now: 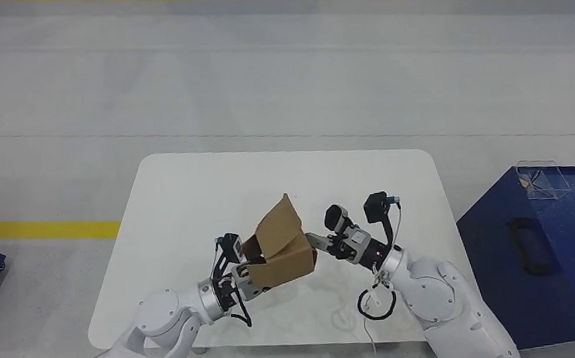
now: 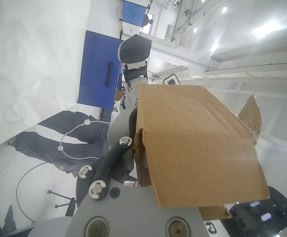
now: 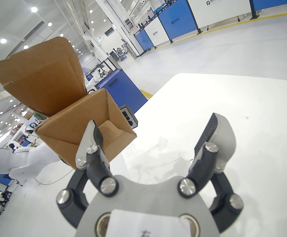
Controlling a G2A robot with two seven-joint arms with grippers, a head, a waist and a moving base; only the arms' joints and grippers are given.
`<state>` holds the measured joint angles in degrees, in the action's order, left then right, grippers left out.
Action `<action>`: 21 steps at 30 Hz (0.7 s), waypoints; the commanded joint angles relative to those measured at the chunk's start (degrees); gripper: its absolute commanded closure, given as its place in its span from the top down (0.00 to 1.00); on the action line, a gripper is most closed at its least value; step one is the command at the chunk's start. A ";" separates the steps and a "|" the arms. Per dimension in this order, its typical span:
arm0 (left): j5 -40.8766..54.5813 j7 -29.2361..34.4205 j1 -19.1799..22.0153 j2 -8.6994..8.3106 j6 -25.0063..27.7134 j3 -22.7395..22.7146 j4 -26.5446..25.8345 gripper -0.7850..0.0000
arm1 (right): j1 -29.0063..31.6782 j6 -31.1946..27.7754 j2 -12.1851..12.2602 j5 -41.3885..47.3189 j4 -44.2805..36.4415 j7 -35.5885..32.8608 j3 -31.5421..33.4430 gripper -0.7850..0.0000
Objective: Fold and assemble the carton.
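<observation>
Above the near edge of the desk (image 1: 218, 189), the carton (image 1: 282, 242) hangs tilted between two inward-angled arms, one flap raised. The left gripper (image 1: 236, 268) is clenched on the carton's lower wall. The right gripper (image 3: 154, 121) is spread wide, with one finger at the open mouth. The step in hand is probably tucking the end flaps. The next move calls for pressing a flap inward against the left arm's hold.

One finger of left gripper (image 1: 240, 269) hid behind carton (image 2: 192, 143); grip pt unseen. R wrist view crops carton edge.
</observation>
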<state>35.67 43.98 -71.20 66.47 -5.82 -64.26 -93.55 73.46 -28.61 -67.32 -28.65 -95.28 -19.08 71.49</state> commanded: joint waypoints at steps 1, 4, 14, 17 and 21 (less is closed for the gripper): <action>0.45 0.32 -0.06 0.00 -0.05 -0.13 -0.01 0.00 | -0.03 0.00 -0.02 0.21 0.08 0.10 -0.07 1.00; 1.00 0.71 -0.11 0.00 -0.30 -0.30 0.02 0.00 | 0.00 -0.11 -0.05 0.79 0.27 0.35 -0.17 1.00; 1.37 1.07 -0.44 0.02 -0.51 -0.43 -0.48 0.00 | 0.18 -0.34 -0.21 0.62 0.65 0.83 -1.38 1.00; 1.16 0.80 -0.67 0.04 -0.42 -0.35 -0.74 0.00 | 0.20 -0.22 -0.27 0.41 0.48 0.91 -1.83 1.00; 1.00 0.71 -0.90 0.05 -0.24 -0.32 -0.96 0.00 | 0.36 -0.29 -0.28 0.44 0.09 1.60 -1.73 1.00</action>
<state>36.69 44.69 -72.06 66.52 -6.08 -64.57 -94.49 73.77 -28.86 -67.61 -28.18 -95.13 -17.69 69.64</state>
